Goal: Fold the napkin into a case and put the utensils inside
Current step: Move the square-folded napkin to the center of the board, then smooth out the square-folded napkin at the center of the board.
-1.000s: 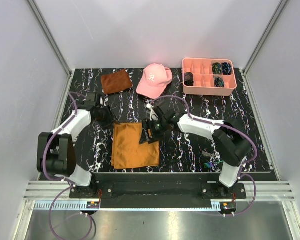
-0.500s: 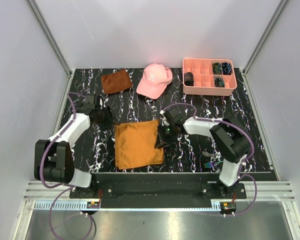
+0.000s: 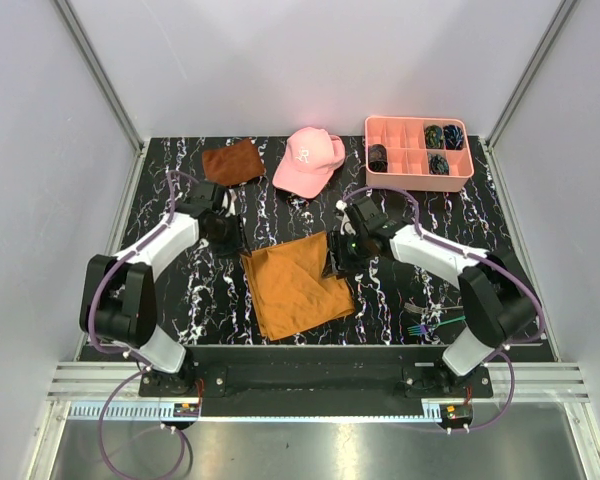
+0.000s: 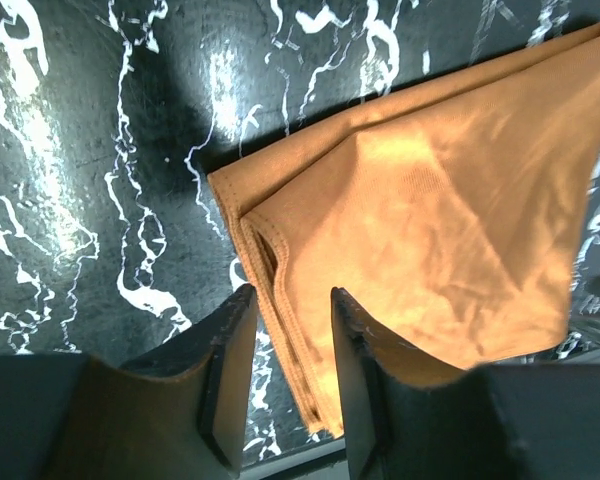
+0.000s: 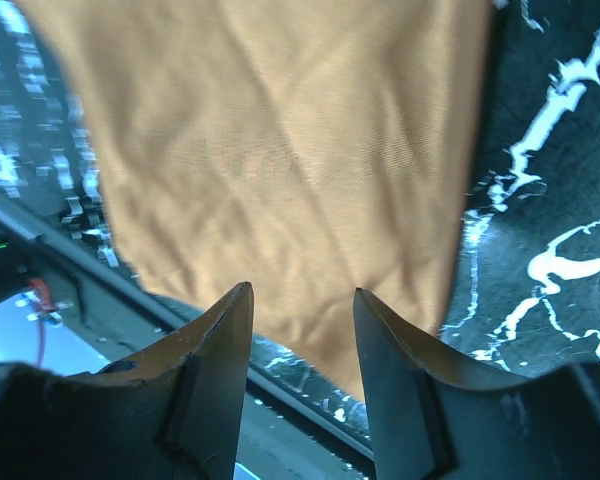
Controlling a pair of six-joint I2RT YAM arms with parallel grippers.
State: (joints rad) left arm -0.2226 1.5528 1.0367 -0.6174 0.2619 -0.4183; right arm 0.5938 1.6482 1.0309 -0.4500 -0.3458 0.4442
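Observation:
The napkin (image 3: 295, 283) lies folded and skewed on the black marble table (image 3: 180, 300), its layered corner showing in the left wrist view (image 4: 430, 200). My left gripper (image 3: 232, 238) hovers at the napkin's far left corner, open, with the hemmed edge running under the gap between its fingers (image 4: 291, 292). My right gripper (image 3: 338, 262) is at the napkin's right edge, open above the cloth (image 5: 302, 290), which covers the middle of its view (image 5: 280, 150). The utensils (image 3: 423, 325) lie near the right arm's base, apart from both grippers.
A pink cap (image 3: 308, 160) sits at the back centre, and a smaller rust-brown cloth (image 3: 232, 162) lies left of it. A pink compartment tray (image 3: 417, 175) with dark items stands at the back right. The table's front edge runs just below the napkin.
The corner folded over a second ago was laid out flat, and the napkin then shifted right and turned askew. Both grippers moved right with it, the left one closing in on its corner.

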